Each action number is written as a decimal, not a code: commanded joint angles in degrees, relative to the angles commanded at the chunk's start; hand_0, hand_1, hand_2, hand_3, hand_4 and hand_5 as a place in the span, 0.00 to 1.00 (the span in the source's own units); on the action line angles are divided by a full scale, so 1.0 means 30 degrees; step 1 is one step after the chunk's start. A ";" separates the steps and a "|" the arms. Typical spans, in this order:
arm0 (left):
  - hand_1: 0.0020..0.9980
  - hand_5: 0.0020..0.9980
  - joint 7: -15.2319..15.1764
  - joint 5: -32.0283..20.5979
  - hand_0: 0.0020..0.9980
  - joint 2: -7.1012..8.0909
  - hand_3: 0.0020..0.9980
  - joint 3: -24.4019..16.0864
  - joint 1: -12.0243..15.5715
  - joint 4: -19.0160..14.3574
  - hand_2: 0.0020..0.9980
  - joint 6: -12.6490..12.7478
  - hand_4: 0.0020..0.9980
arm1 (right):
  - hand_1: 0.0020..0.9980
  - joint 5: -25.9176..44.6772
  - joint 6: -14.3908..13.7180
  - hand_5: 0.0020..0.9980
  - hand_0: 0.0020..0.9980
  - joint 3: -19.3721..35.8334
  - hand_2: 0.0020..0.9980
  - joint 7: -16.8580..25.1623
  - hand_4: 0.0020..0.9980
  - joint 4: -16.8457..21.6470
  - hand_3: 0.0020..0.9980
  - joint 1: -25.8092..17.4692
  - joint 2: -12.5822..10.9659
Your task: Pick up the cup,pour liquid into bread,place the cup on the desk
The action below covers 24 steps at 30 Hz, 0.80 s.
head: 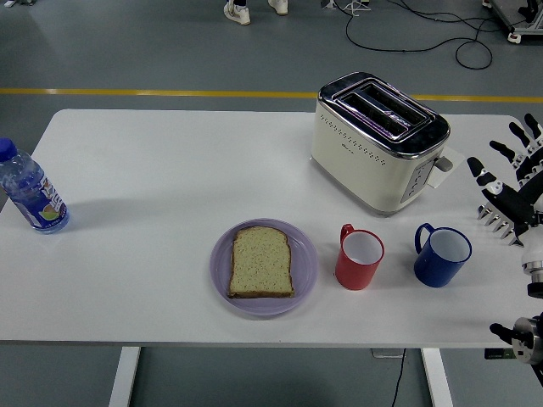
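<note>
A blue cup (443, 255) stands upright on the white table (153, 170) at the right, handle to the left. A red cup (359, 256) stands just left of it. A slice of bread (262, 261) lies on a purple plate (304, 271) in the front middle. My right hand (509, 174) is raised above the table's right edge, up and right of the blue cup, fingers spread and empty. My left hand is out of view.
A cream toaster (378, 140) stands behind the cups. A metal rack (501, 222) lies at the right edge, partly behind my hand. A water bottle (30, 191) stands at the far left edge. A person's shoes (250, 10) show at the top.
</note>
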 joint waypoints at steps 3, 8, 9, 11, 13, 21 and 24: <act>0.60 0.76 0.0008 -0.0010 0.65 0.0018 0.53 0.0082 0.0048 0.0006 0.59 0.0007 0.29 | 0.66 0.2565 0.2028 0.21 0.73 0.1226 0.71 -0.1304 0.64 0.0488 0.63 -0.0151 -0.0023; 0.60 0.76 0.0003 -0.0009 0.65 0.0031 0.53 0.0122 0.0107 0.0015 0.58 0.0024 0.29 | 0.64 0.6414 0.4230 0.23 0.70 0.2416 0.69 -0.1465 0.63 0.0325 0.62 -0.0268 0.0229; 0.60 0.76 -0.0004 -0.0003 0.65 0.0033 0.53 0.0124 0.0123 0.0015 0.58 0.0029 0.29 | 0.64 0.7283 0.4786 0.23 0.70 0.2783 0.69 -0.1637 0.63 0.0165 0.62 -0.0325 0.0374; 0.60 0.76 -0.0010 -0.0014 0.65 0.0041 0.53 0.0156 0.0142 0.0016 0.58 0.0031 0.29 | 0.64 0.8897 0.5714 0.23 0.70 0.3409 0.69 -0.2063 0.63 -0.0169 0.62 -0.0425 0.0603; 0.60 0.76 -0.0015 -0.0011 0.65 0.0043 0.53 0.0158 0.0156 0.0017 0.58 0.0032 0.29 | 0.64 1.0428 0.6238 0.25 0.69 0.3829 0.69 -0.2458 0.62 -0.0457 0.62 -0.0529 0.0733; 0.60 0.76 -0.0020 0.0008 0.65 0.0048 0.53 0.0105 0.0108 0.0008 0.58 0.0016 0.29 | 0.63 1.6699 0.8071 0.25 0.68 0.5341 0.68 -0.4648 0.62 -0.2168 0.62 -0.0634 0.1657; 0.60 0.76 -0.0020 0.0059 0.65 0.0047 0.53 0.0018 0.0066 0.0003 0.58 0.0024 0.29 | 0.62 1.7299 0.8496 0.26 0.67 0.5682 0.66 -0.5489 0.61 -0.2669 0.62 -0.0688 0.2063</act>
